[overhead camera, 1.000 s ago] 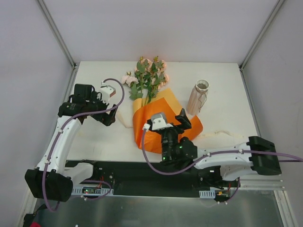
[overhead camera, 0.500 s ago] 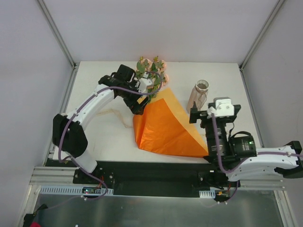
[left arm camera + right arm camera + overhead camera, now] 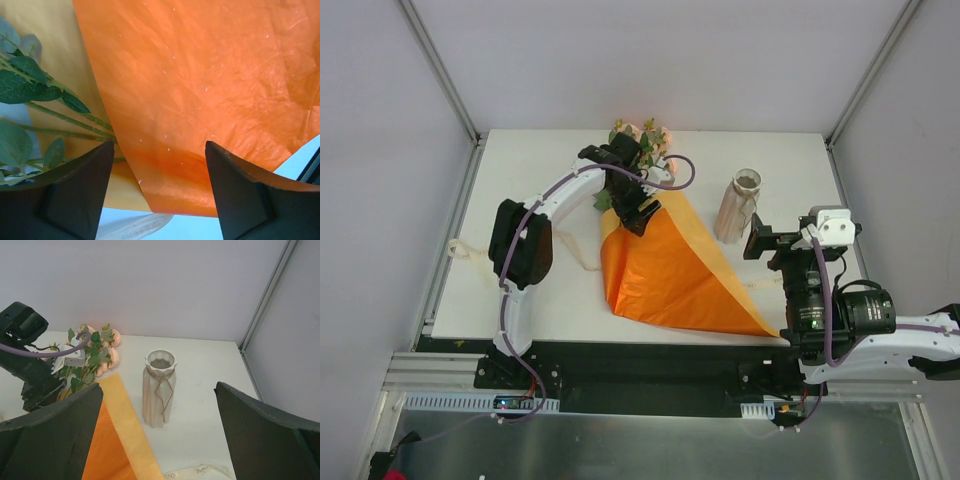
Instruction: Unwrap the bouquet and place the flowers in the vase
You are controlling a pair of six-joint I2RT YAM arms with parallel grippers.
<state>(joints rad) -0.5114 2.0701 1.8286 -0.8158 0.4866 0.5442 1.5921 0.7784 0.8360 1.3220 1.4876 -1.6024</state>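
Left end effector [image 3: 159,150] agape over orange paper [image 3: 200,75] — empty, right end effector [image 3: 159,387] likewise, flowers [image 3: 638,135] outside vase [image 3: 738,205]

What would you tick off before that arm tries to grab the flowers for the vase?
1. Ribbon off the bouquet: ok, it lies loose.
2. Orange paper opened: not ok, still folded over the lower stems.
3. Flower stems between the jaws of the left gripper: not ok. The jaws are open, paper fills the gap, and the stems show only beside one finger.
4. Vase upright, mouth free: ok.
5. Right gripper free to help: ok, open and empty.
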